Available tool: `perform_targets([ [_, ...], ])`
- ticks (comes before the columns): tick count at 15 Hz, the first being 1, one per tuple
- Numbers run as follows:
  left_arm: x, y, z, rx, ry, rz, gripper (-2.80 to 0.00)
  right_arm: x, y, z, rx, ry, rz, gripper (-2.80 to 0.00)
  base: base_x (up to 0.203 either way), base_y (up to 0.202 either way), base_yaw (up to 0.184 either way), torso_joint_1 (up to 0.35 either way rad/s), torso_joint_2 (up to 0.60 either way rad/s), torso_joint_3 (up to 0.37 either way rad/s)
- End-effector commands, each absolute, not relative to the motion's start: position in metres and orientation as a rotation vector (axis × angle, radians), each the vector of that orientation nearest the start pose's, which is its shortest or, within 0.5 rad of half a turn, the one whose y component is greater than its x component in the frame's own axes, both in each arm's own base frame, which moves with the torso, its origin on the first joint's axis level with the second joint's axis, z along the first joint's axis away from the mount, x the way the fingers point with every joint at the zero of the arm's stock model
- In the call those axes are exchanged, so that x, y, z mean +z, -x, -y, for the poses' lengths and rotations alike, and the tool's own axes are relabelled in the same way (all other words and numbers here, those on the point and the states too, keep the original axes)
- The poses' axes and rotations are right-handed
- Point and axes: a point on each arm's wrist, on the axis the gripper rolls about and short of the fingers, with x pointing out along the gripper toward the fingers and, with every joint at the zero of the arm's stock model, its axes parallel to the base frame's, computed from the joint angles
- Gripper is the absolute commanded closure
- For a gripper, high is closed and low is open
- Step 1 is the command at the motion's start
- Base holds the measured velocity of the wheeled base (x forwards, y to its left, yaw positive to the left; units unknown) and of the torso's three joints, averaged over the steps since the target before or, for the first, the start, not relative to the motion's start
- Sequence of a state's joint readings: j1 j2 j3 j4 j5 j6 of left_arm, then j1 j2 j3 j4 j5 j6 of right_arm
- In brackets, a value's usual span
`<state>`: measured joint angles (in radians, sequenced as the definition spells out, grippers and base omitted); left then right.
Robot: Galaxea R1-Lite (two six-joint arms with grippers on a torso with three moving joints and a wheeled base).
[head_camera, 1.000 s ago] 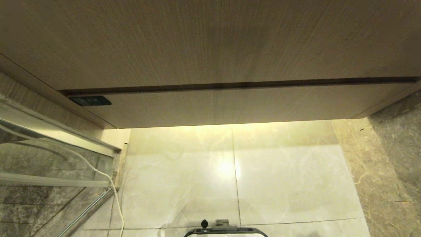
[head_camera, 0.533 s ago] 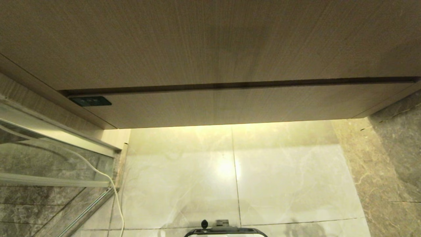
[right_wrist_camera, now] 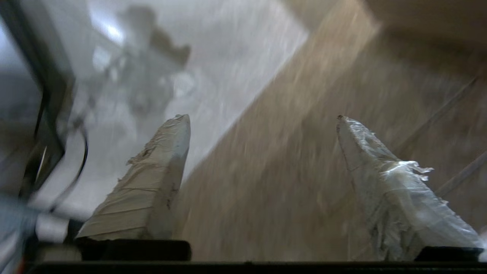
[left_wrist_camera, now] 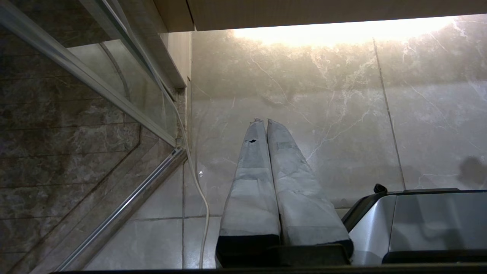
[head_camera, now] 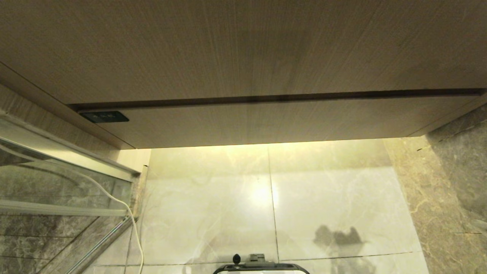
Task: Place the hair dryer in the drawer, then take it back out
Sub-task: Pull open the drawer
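Hair dryer: I cannot find it in any view, so I can't say where it lies. What I do have is the drawer (head_camera: 266,123), pushed flush into the vanity, its low wood-grain front running under the taller wood panel (head_camera: 243,45), with the small black plate (head_camera: 104,116) at its left end. Below the drawer lies the pale marble floor (head_camera: 213,198), where a dark shadow (head_camera: 336,238) falls.

My right hand (right_wrist_camera: 262,121) is spread wide and empty, its taped fingers (right_wrist_camera: 167,160) aimed at the brown stone beside the pale marble floor; I judge it is opened like this to take hold of the drawer front. My left hand (left_wrist_camera: 262,121) is pressed together, holding nothing, parked low over the floor below the drawer, beside the white cable (left_wrist_camera: 201,190) and the robot base (left_wrist_camera: 418,220).
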<state>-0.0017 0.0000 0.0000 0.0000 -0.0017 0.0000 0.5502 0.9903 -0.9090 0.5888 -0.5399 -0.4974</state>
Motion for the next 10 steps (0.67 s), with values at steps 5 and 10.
perform_targets([
  [5, 0.075, 0.023, 0.000, -0.003, 0.000, -0.002, 0.00, 0.233, -0.145, -0.084, 0.844, 0.965, 0.177, -2.80, 0.000, 0.000, 0.000, 0.000, 0.00, 0.000],
  [10, 0.075, 0.023, 0.000, -0.003, 0.000, -0.002, 0.00, 0.206, -0.200, -0.081, 0.901, 1.131, 0.212, -2.80, 0.000, 0.000, 0.000, 0.000, 0.00, 0.000],
])
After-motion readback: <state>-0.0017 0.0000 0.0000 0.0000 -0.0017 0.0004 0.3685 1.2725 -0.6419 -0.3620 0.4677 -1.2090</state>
